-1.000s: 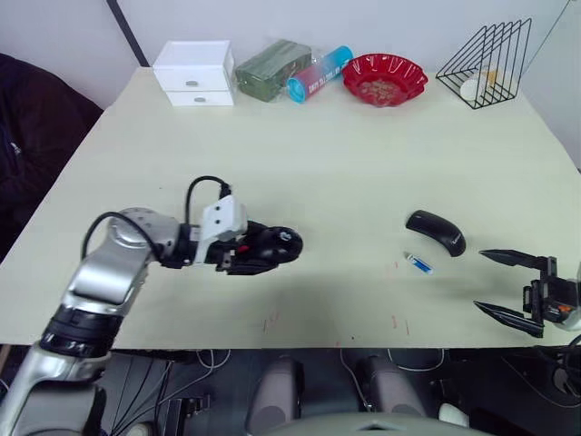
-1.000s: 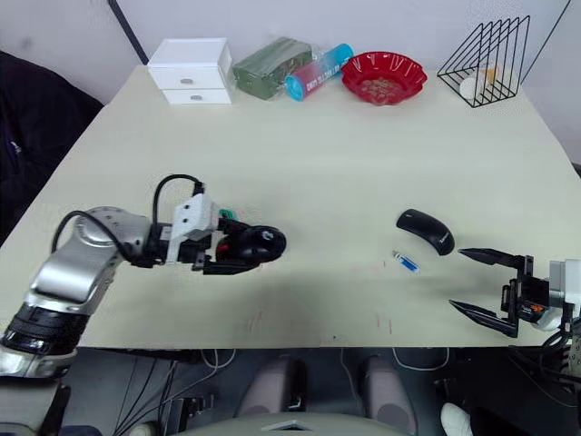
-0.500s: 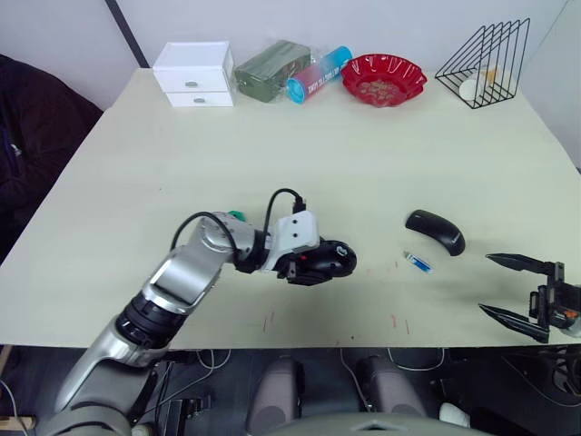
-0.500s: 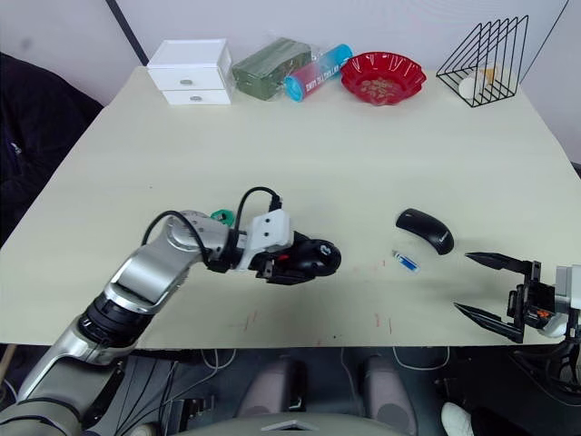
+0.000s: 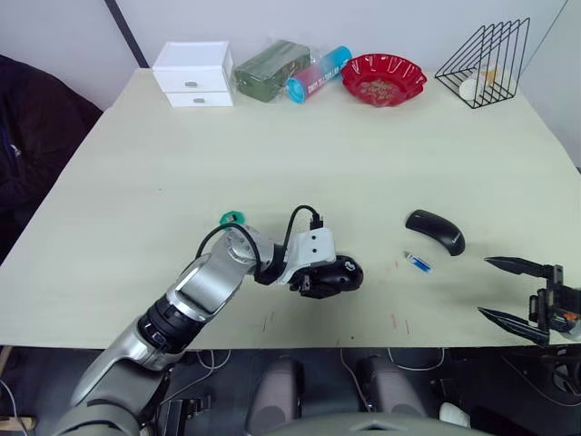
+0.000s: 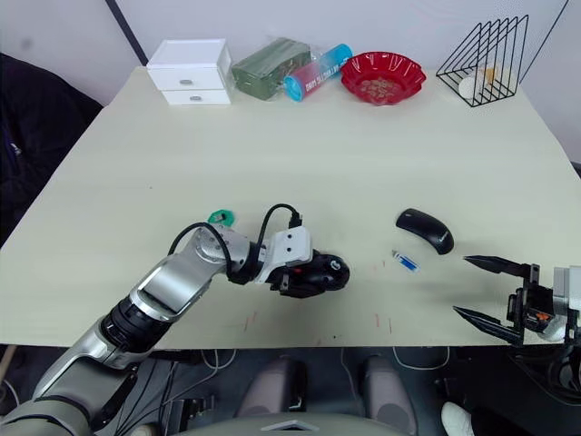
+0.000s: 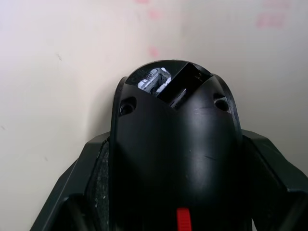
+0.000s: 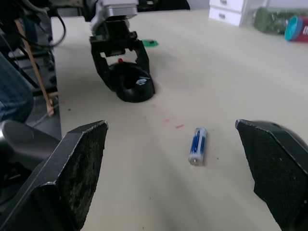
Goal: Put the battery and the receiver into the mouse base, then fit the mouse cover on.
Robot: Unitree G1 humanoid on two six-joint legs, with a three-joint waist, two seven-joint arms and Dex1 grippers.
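Table (image 5: pixel 272 136), cream, mostly bare.

Glossy black plastic mouse base (image 7: pixel 175 159), matt cream table (image 5: pixel 300 145), wire rack (image 5: pixel 486 62)

The mouse base (image 5: pixel 334 275), a black oval body with a red part on its inner side, rests on the tabletop (image 5: pixel 345 154) near the front edge, around the middle, clamped between the fingers of the left tool (image 5: pixel 318 277). The mouse cover (image 5: pixel 436 231), a plain glossy black arched shell, lies to the right and slightly farther back. The battery (image 5: pixel 418 263), a small blue and white cylinder, lies flat just in front of the cover, apart from it.
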